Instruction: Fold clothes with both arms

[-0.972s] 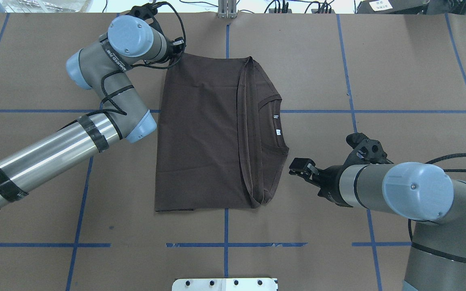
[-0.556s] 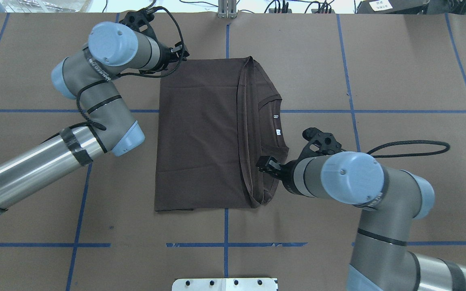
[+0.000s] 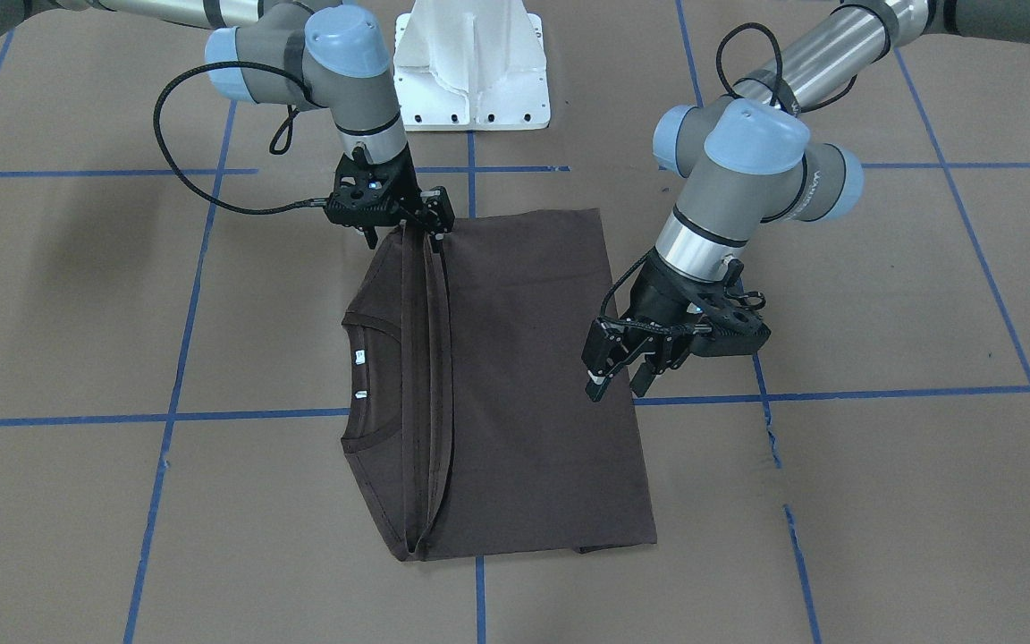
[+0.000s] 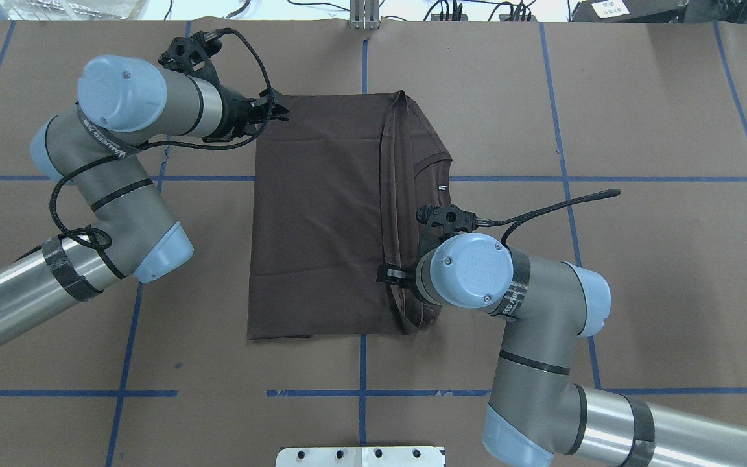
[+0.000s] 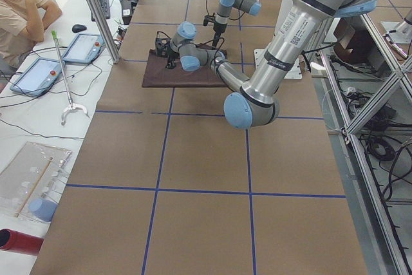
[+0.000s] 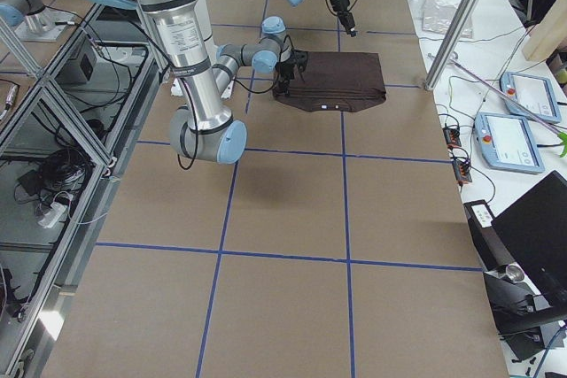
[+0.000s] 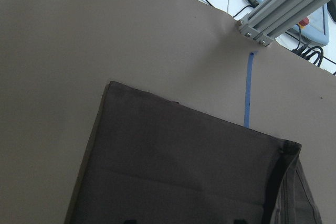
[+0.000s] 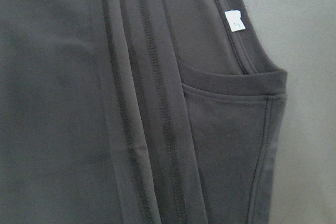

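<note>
The dark brown T-shirt [image 3: 524, 376] [image 4: 321, 214] lies flat on the table, folded into a rectangle. Its collar [image 3: 363, 385] and a white neck label [image 8: 233, 20] are on the robot's right side. My left gripper [image 3: 620, 380] [image 4: 276, 111] hangs open above the shirt's left edge, near its far left corner [image 7: 113, 87], holding nothing. My right gripper [image 3: 403, 234] stands open over the stacked hems at the shirt's near right end. In the overhead view it is mostly hidden under its own wrist [image 4: 467, 269]. The right wrist view shows fabric and a strip of the table.
The white pedestal [image 3: 470, 63] stands at the table's near edge. Blue tape lines [image 4: 360, 363] cross the brown table cover. An aluminium post [image 7: 283, 9] rises past the far edge. A seated person [image 5: 19, 11] and tablets [image 6: 514, 130] are beyond it.
My right arm has swung left from beside the shirt to over its collar side. My left arm's elbow has drawn back left, with the gripper staying near the far left corner.
</note>
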Robot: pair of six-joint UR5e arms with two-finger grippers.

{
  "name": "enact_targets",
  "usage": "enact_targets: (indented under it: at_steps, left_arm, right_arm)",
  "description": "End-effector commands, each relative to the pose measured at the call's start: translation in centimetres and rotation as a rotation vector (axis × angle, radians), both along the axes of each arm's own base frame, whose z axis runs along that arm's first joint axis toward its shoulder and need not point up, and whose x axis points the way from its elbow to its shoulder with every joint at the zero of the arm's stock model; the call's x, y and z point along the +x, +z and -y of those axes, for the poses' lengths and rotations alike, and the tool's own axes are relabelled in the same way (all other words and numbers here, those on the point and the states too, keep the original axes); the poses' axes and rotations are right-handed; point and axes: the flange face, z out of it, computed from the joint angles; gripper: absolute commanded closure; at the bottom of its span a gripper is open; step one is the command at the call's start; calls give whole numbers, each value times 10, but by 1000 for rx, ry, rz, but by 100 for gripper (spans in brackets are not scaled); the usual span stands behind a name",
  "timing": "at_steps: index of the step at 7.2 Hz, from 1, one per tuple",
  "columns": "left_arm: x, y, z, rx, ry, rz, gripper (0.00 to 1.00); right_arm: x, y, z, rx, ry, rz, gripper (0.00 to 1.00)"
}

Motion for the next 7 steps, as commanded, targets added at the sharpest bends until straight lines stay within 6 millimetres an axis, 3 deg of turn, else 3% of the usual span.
enact_targets:
  at_steps: [1,2,4,6,7]
  left_arm:
    - [0,0,-1,-1,1,-2,30]
    - [8,1,-6,-4,13,0,30]
    - [7,-1,-7,-5,11,-6,29]
    - [7,-1,-7,-6,12,-7,29]
    - [8,-2,-7,-5,12,-8,28]
  right_arm:
    - [-17,-1,-1,52,-61,-29,0]
    - [-35,-9,-4,53,-71,-40,0]
    - [-35,11,-8,43,-95,-82,0]
    - [-3,37,-6,93,-146,-117,0]
    - [40,58,-14,117,-174,-130,0]
